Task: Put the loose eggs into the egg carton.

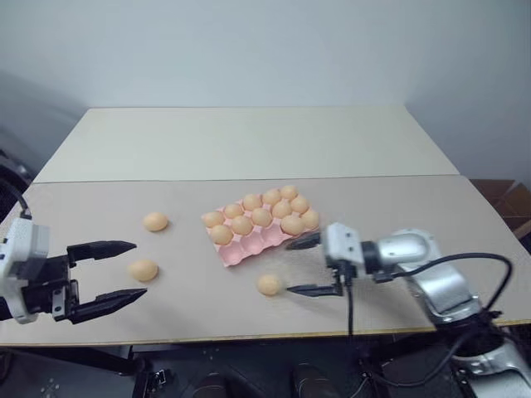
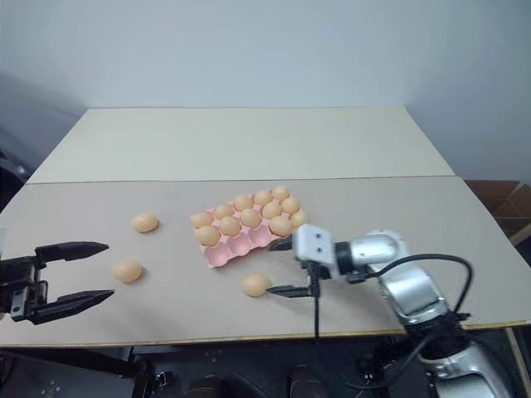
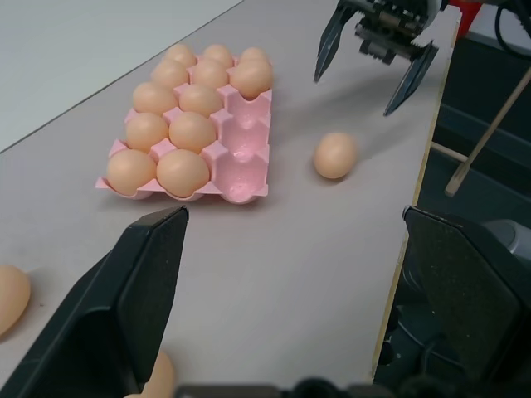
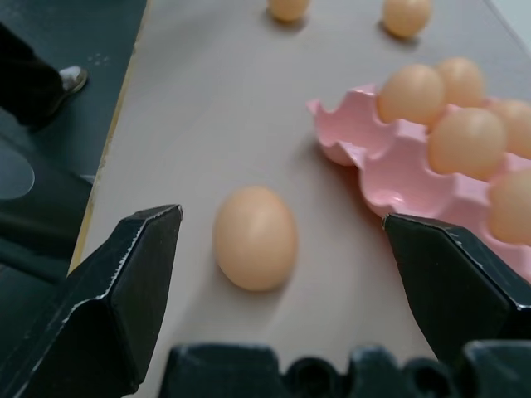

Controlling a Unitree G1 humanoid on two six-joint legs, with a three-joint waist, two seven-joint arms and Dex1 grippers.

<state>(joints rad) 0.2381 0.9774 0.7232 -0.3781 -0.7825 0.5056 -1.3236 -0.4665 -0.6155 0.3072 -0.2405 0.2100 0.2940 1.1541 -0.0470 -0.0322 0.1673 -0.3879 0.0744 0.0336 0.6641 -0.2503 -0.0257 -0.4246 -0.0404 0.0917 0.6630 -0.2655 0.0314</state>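
1. Nearest the head camera, the left gripper (image 1: 116,271) hangs with its fingers spread wide and nothing between them; one loose egg (image 1: 143,269) lies on the table (image 1: 398,207) in front of the gap between its fingertips.
2. Right gripper (image 1: 304,265) is likewise fully spread and empty, pointing at another loose egg (image 1: 269,284) just short of its fingertips.
3. A third loose egg (image 1: 155,221) sits further back on the left, well apart from the egg carton (image 1: 241,249).
4. That pink carton holds twelve eggs; the row of cups nearest the robot looks mostly bare.
5. Judged so: three eggs in sight remain to be placed, none yet gripped.
6. Easy to tell: three cups stand empty.
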